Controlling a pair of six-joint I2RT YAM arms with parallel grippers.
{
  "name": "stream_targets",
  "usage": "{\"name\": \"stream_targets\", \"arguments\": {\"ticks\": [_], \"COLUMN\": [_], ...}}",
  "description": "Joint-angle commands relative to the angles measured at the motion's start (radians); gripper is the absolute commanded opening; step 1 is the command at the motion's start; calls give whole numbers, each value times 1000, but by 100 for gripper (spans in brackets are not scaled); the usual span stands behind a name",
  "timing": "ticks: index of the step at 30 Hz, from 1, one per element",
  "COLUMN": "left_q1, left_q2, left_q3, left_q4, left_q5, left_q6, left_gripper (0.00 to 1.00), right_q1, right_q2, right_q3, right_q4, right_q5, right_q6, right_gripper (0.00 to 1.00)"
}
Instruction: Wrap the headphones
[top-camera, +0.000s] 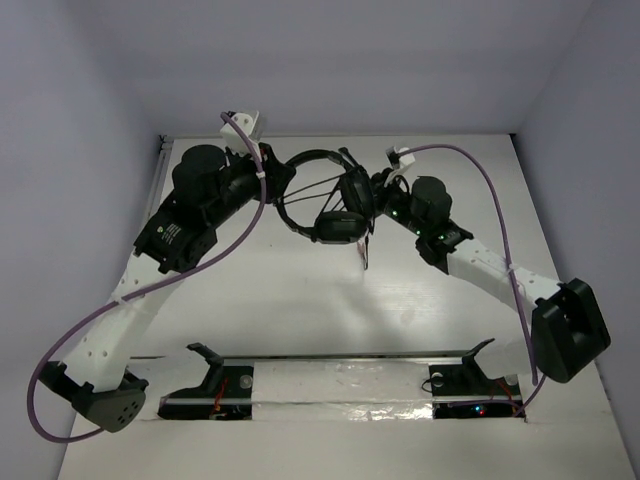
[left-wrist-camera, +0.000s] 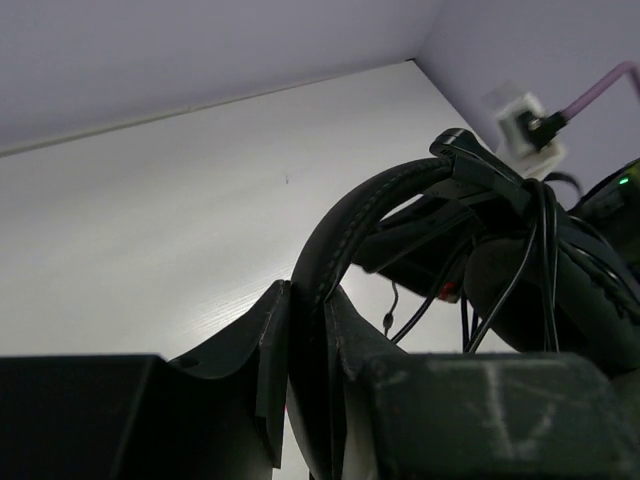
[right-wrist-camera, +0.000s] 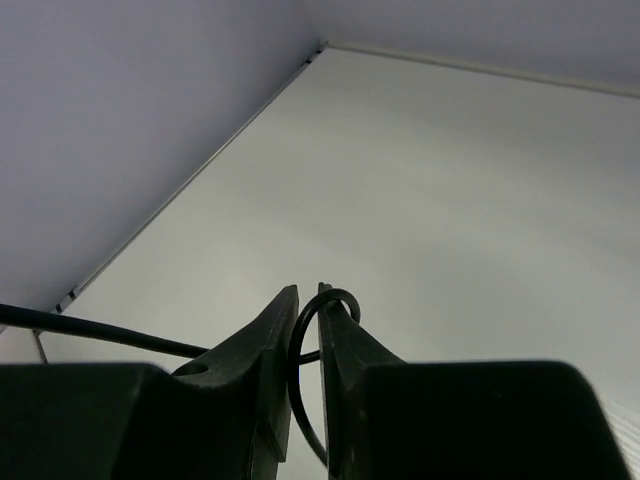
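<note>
Left gripper (left-wrist-camera: 308, 300) clamps the headband (left-wrist-camera: 350, 220) of the headphones (top-camera: 338, 228), held near the table's (top-camera: 300, 300) far edge, while right gripper (right-wrist-camera: 307, 297) nips their cable (right-wrist-camera: 100, 333), its ends cut off from view.

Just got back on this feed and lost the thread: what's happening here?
The left gripper is shut on the headband of the headphones, holding them over the far side of the table. The right gripper pinches the thin black cable just beside the ear cups. In the left wrist view, a few cable strands cross the cup area, so the wrapping looks under way, not finished.
</note>
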Motion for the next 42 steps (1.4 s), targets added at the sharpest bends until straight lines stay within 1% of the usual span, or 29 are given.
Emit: {"name": "stream_targets", "arguments": {"ticks": [1,4,9,11,15,18,19,21,23,28,31,34,35,39,41,42], "left_q1": [2,11,11,20,20,20,20,29,29,65,74,74,74,74,74,74], "left_q2": [-18,-7,1,7,16,8,7,5,7,17,34,51,56,54,53,50], "left_q3": [98,115,144,167,198,206,198,195,195,222,253,288,297,307,302,292], "left_q4": [148,151,160,155,146,143,158,164,174,204,213,217,218,233,235,240], "left_q5": [48,45,30,31,-4,-59,-64,-59,-79,-82,-82,-82,-79,-61,-61,-58], "left_q6": [-109,-127,-161,-173,-187,-180,-180,-189,-206,-271,-301,-311,-313,-324,-327,-330], "left_gripper": [0,0,0,0,0,0,0,0,0,0,0,0,0,0,0,0], "right_q1": [-11,-11,-11,-11,-11,-11,-11,-11,-11,-11,-11,-11,-11,-11,-11,-11], "right_q2": [35,61,114,136,165,138,128,121,125,165,202,258,274,337,357,370], "right_q3": [-41,-54,-57,-72,-86,-123,-124,-106,-104,-167,-164,-147,-147,-121,-117,-118], "right_q4": [98,119,164,204,233,250,244,199,191,276,291,303,323,348,389,405], "right_q5": [-73,-93,-113,-136,-159,-116,-78,-73,-98,-118,-127,-157,-162,-177,-197,-200], "right_q6": [29,34,46,61,83,92,91,75,77,113,112,124,130,144,166,170], "right_gripper": [21,30,31,33,34,34,34,29,27,27,28,30,33,37,39,37]}}
